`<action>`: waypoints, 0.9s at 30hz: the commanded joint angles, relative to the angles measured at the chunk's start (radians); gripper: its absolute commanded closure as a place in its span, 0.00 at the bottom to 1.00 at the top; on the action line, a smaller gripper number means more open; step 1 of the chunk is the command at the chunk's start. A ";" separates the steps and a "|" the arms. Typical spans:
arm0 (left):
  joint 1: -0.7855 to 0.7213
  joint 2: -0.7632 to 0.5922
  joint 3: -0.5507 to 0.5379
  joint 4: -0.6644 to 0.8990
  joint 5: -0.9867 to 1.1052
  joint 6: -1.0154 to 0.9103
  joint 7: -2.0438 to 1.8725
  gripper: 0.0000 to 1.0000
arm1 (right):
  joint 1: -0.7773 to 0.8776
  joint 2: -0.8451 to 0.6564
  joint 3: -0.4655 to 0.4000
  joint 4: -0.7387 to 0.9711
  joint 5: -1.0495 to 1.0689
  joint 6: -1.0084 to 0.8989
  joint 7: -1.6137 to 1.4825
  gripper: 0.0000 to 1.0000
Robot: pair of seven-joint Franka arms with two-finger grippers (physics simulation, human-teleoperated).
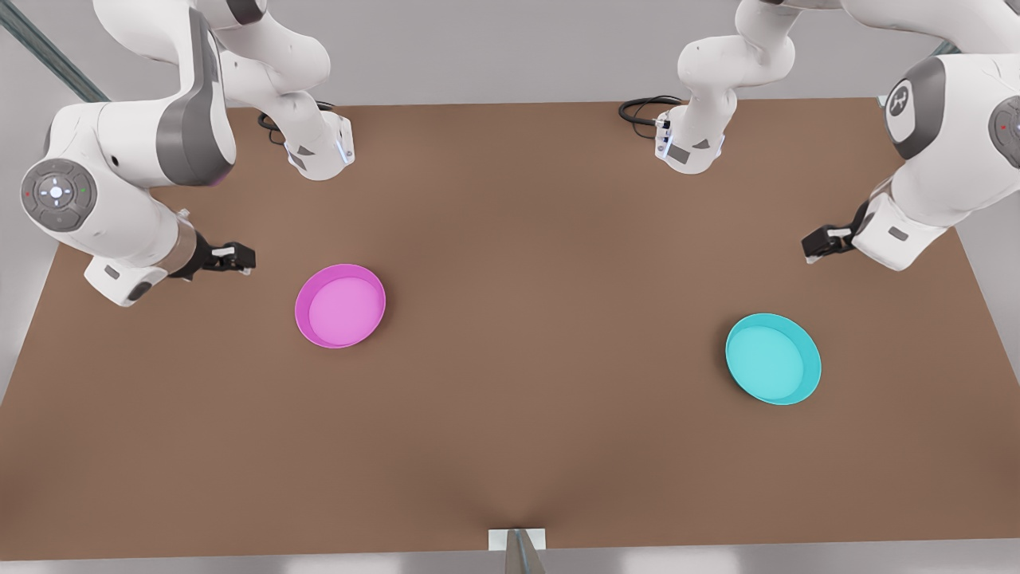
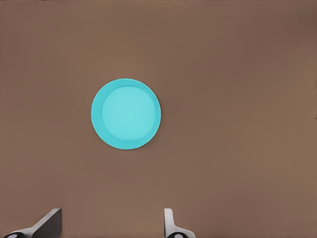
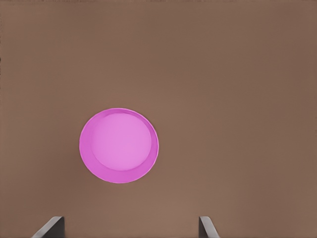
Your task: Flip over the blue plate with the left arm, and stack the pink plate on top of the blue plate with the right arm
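Black left hand point(image 1: 814, 243) and right hand point(image 1: 239, 259) gape, empty.

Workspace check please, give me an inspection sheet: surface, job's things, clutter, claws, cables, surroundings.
Surface: brown table, flat and bare between the plates.
Job's things: blue plate rim up, at the front view's right; pink plate rim up, at the front view's left. They lie far apart, neither flipped nor stacked.
Clutter: nothing seen.
Claws: left claw open, above the table near the blue plate, holding nothing; right claw open, near the pink plate, holding nothing.
Cables: black cable looped at one arm base; another cable at the other base.
Surroundings: pale grey wall behind the table; a small metal post at the near edge.
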 commanded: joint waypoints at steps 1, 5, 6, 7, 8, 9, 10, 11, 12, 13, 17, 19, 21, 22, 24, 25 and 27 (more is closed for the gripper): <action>0.000 0.006 0.002 -0.004 0.003 0.023 -0.082 0.00 | -0.005 -0.001 -0.001 -0.001 0.010 0.035 -0.006 0.00; 0.066 0.267 0.100 -0.099 -0.040 0.241 -0.080 0.00 | -0.013 -0.001 -0.001 -0.007 0.015 0.037 -0.008 0.00; 0.133 0.368 0.103 -0.093 -0.109 0.330 0.059 0.00 | -0.013 0.002 -0.001 -0.010 0.013 0.040 -0.010 0.00; 0.182 0.434 0.105 -0.093 -0.135 0.422 0.200 0.00 | -0.015 0.002 -0.001 -0.011 0.013 0.037 -0.010 0.00; 0.239 0.498 0.103 -0.091 -0.147 0.518 0.303 0.00 | -0.015 0.004 -0.001 -0.014 0.012 0.041 -0.010 0.00; 0.276 0.558 0.103 -0.071 -0.147 0.541 0.381 0.00 | -0.015 0.004 -0.001 -0.014 0.013 0.040 -0.008 0.00; 0.307 0.583 0.103 -0.070 -0.170 0.548 0.492 0.00 | -0.015 0.005 -0.001 -0.014 0.015 0.040 -0.008 0.00; 0.307 0.597 0.131 -0.068 -0.187 0.600 0.575 0.00 | -0.015 0.007 -0.001 -0.016 0.013 0.035 -0.008 0.00; 0.307 0.607 0.134 -0.077 -0.187 0.638 0.581 0.00 | -0.018 0.010 -0.001 -0.014 0.015 0.034 -0.010 0.00; 0.304 0.630 0.137 -0.077 -0.187 0.643 0.579 0.00 | -0.024 0.010 -0.001 -0.014 0.015 0.034 -0.011 0.00; 0.305 0.669 0.138 -0.103 -0.192 0.657 0.581 0.00 | -0.022 0.011 -0.001 -0.016 0.015 0.034 -0.010 0.00; 0.305 0.678 0.138 -0.103 -0.199 0.653 0.579 0.00 | -0.022 0.014 -0.001 -0.014 0.016 0.034 -0.010 0.00; 0.304 0.678 0.137 -0.106 -0.213 0.640 0.578 0.00 | -0.022 0.016 -0.001 -0.014 0.016 0.034 -0.008 0.00; 0.302 0.676 0.137 -0.117 -0.248 0.629 0.578 0.00 | -0.022 0.014 -0.001 -0.013 0.015 0.031 -0.010 0.00; 0.301 0.673 0.137 -0.117 -0.299 0.595 0.576 0.00 | -0.022 0.014 -0.001 -0.013 0.015 0.024 -0.013 0.00; 0.301 0.673 0.138 -0.117 -0.314 0.589 0.573 0.00 | -0.022 0.014 -0.001 -0.013 0.015 0.024 -0.014 0.00; 0.295 0.675 0.138 -0.117 -0.319 0.589 0.572 0.16 | -0.024 0.014 -0.001 -0.013 0.015 0.017 -0.017 0.00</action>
